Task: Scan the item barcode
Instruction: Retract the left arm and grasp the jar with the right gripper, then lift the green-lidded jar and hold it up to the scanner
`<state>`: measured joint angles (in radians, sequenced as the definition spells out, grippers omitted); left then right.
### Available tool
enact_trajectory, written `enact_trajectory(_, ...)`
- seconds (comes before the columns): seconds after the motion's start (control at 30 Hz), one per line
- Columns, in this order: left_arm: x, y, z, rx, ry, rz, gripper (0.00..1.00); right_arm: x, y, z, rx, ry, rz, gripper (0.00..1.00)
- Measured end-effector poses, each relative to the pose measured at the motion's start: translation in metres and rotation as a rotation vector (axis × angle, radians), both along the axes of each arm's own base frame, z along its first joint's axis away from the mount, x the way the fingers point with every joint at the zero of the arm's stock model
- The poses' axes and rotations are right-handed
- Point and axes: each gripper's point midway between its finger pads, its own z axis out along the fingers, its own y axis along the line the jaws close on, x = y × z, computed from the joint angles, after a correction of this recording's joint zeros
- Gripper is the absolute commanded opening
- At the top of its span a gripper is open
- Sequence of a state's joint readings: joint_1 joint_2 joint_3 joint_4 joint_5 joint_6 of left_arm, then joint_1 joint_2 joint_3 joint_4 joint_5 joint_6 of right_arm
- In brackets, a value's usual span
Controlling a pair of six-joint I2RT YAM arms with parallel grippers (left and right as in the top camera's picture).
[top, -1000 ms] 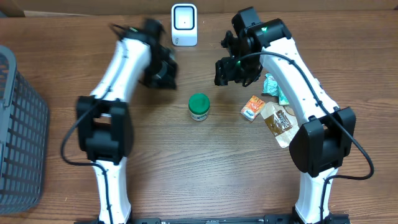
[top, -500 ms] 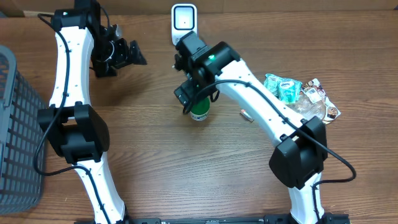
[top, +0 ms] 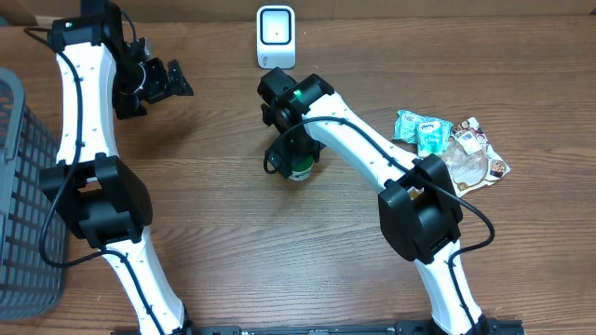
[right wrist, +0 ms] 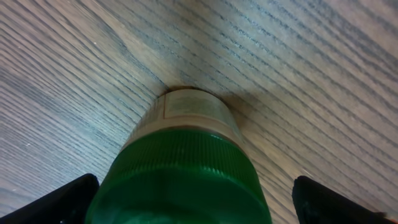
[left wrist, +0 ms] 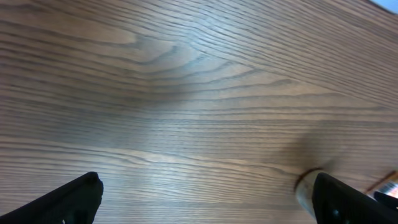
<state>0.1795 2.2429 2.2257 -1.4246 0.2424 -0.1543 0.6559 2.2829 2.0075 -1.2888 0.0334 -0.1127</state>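
Right now my right gripper (top: 294, 156), jaws apart, hovers over the upright green-lidded jar (right wrist: 183, 168) at centre frame, directly beneath it, while my left gripper (top: 181, 81), also apart, sits far upper left.

Bright, even light from above is falling on the worktop (top: 279, 242), throwing only soft, short shadows; the overhead view is rendering sharply. In the right wrist view the jar (right wrist: 186, 180) is blurring at its near green cap, with shadow pooling around its base. The left wrist view is showing faint grey shadow patches.
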Motion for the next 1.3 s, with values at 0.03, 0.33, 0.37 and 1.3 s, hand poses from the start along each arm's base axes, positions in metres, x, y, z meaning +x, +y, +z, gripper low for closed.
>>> enact_trajectory(0.03, 0.0, 0.001, 0.0, 0.008, 0.001, 0.001, 1.0, 0.0, 0.0, -0.001, -0.001, 0.001, 0.002, 0.95)
enact_trajectory(0.33, -0.001, 0.006, -0.001, 0.037, 0.007, 0.005, 1.0, 0.0, -0.001, -0.001, -0.001, 0.002, 0.003, 0.8)
enact_trajectory(0.37, -0.001, 0.006, -0.001, 0.038, 0.007, 0.005, 1.0, 0.0, 0.0, -0.001, 0.001, 0.002, 0.003, 0.76)
enact_trajectory(1.3, -0.001, 0.007, -0.002, 0.041, 0.007, 0.005, 1.0, 0.002, 0.013, 0.107, 0.572, 0.152, -0.106, 0.54)
